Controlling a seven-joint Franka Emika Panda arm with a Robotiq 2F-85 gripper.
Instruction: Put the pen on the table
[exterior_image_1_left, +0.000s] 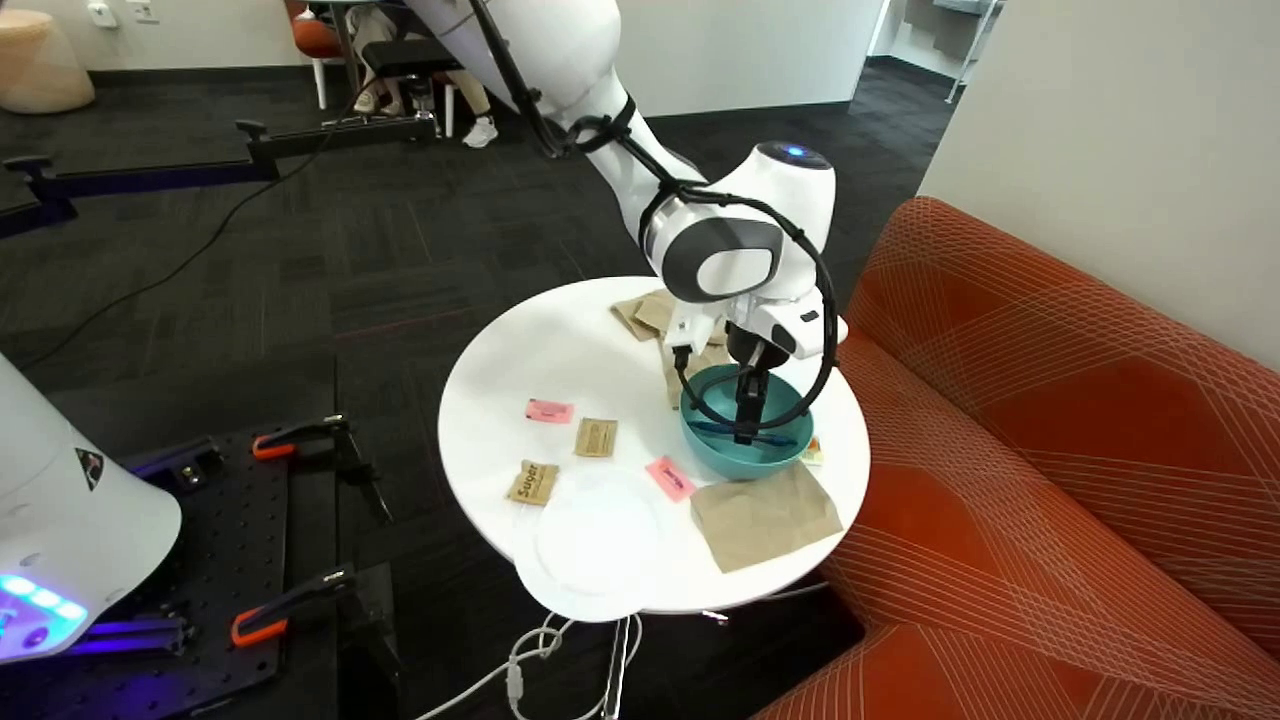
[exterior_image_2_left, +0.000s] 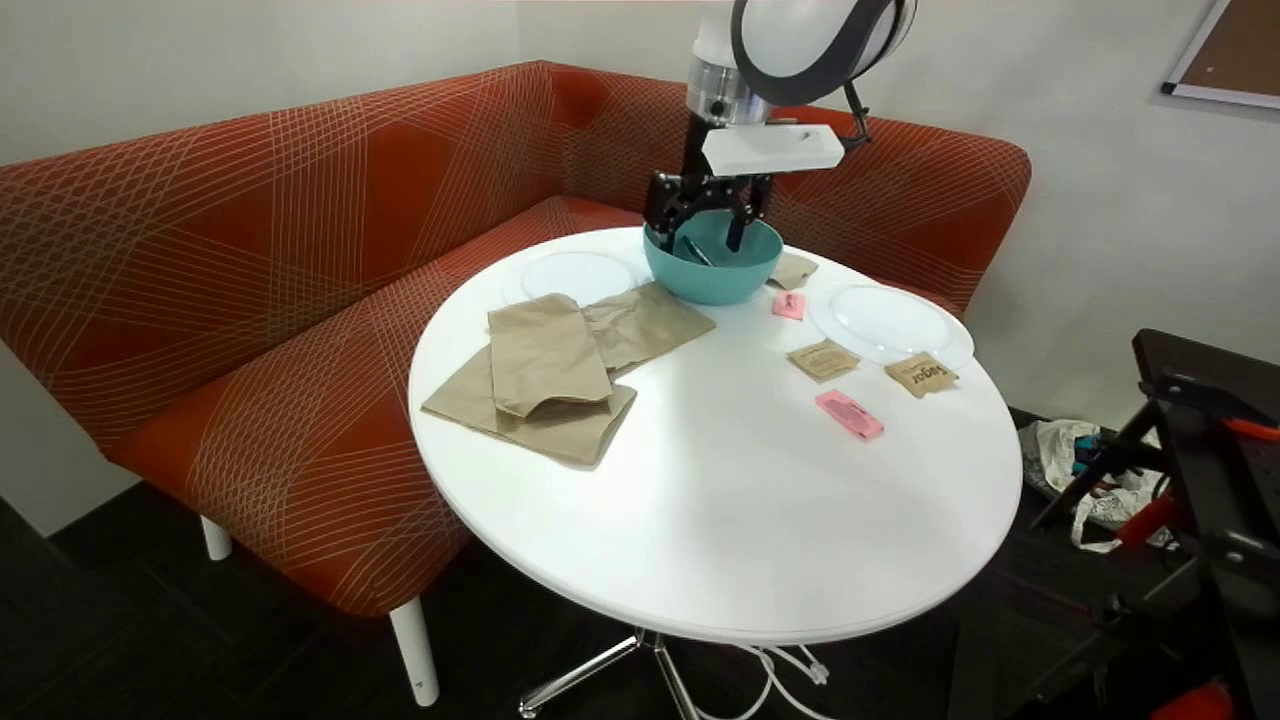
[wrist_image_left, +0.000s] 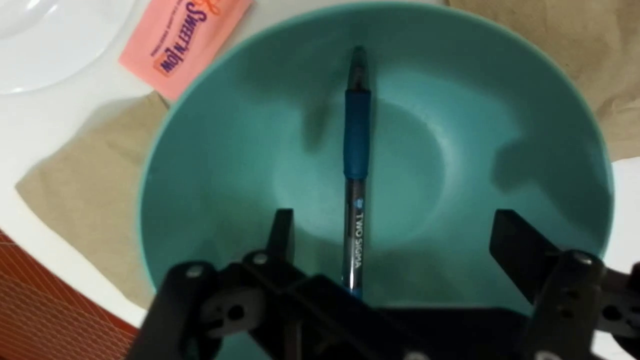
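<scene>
The pen (wrist_image_left: 357, 135) is dark blue with a clear printed barrel. It lies inside the teal bowl (wrist_image_left: 215, 150), and in the wrist view its lower end is hidden behind my gripper. It also shows in both exterior views (exterior_image_1_left: 778, 439) (exterior_image_2_left: 696, 251). My gripper (wrist_image_left: 393, 220) is open and empty, pointing down into the bowl. Its fingers stand apart on either side of the pen, which is nearer the left finger in the wrist view. The bowl (exterior_image_2_left: 705, 284) stands on the round white table (exterior_image_2_left: 700, 520), which shows in both exterior views (exterior_image_1_left: 500, 360).
Brown napkins (exterior_image_2_left: 550, 355) (exterior_image_1_left: 765, 518) lie around the bowl. Pink packets (exterior_image_1_left: 549, 411) (wrist_image_left: 185, 42) and tan sugar packets (exterior_image_1_left: 596, 438) lie on the table. A clear plate (exterior_image_1_left: 595, 545) reaches over the table edge. An orange-red sofa (exterior_image_1_left: 960, 420) stands beside the table.
</scene>
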